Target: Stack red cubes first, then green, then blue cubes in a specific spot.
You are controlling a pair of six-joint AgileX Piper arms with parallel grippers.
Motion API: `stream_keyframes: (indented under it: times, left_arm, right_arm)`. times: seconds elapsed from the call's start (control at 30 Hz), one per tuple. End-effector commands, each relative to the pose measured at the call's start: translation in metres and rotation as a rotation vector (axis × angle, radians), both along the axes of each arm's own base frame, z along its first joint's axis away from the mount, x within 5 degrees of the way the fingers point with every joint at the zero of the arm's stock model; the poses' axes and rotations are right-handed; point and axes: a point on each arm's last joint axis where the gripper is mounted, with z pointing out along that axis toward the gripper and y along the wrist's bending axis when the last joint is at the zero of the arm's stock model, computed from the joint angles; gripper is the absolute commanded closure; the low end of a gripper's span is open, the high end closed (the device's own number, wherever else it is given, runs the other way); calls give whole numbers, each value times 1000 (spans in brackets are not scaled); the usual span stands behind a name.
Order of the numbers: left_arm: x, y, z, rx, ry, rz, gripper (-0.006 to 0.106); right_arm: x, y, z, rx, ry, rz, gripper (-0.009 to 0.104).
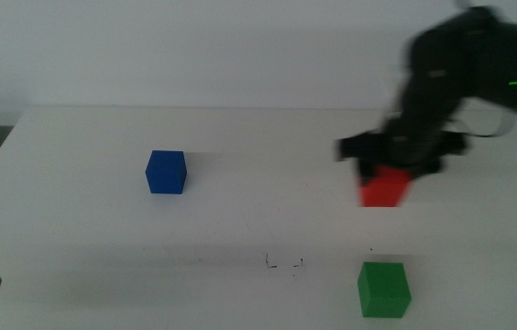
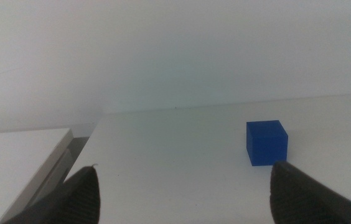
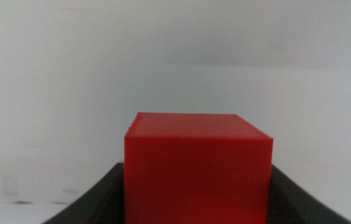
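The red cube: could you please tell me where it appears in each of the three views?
Middle view: the red cube sits right of centre, under the right tool.
Left wrist view: not in it; only the blue cube shows.
Right wrist view: the red cube fills the lower centre, between the tool's jaws.
Shared landmark: the white table.

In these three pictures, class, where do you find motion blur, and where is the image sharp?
Middle view: the right gripper and its red cube are smeared by motion, while the blue cube and green cube are crisp. Right wrist view: the red cube fills the frame, fairly sharp. Left wrist view: the left gripper sits soft-edged; the blue cube is clear.
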Motion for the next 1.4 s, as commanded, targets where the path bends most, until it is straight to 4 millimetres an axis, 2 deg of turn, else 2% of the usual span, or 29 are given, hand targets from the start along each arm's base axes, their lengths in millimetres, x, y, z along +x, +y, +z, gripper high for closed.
stream_keyframes:
  times: [0.0,0.17,0.27,0.37,0.57,0.87,1.2,1.37]
  left_arm:
    - [0,0,1,-5,-16,3,7]
    - [0,0,1,-5,-16,3,7]
    - [0,0,1,-5,-16,3,7]
    - [0,0,1,-5,-16,3,7]
    - [0,0,1,-5,-16,3,7]
    - [0,0,1,-5,-16,3,7]
    - [0,0,1,-5,-16,3,7]
    - [0,0,1,-5,-16,3,7]
  right_arm:
    - [0,34,2,-10,-28,39,94]
    - [0,91,-12,-8,-23,71,94]
    - [-3,114,-26,-10,-9,89,94]
    - [-9,128,-36,-7,7,89,94]
    - [-12,134,-50,-5,35,26,94]
    - [-19,132,-68,-27,52,-5,94]
    - [-17,134,-70,-32,28,14,94]
    - [-18,135,-77,-51,46,14,94]
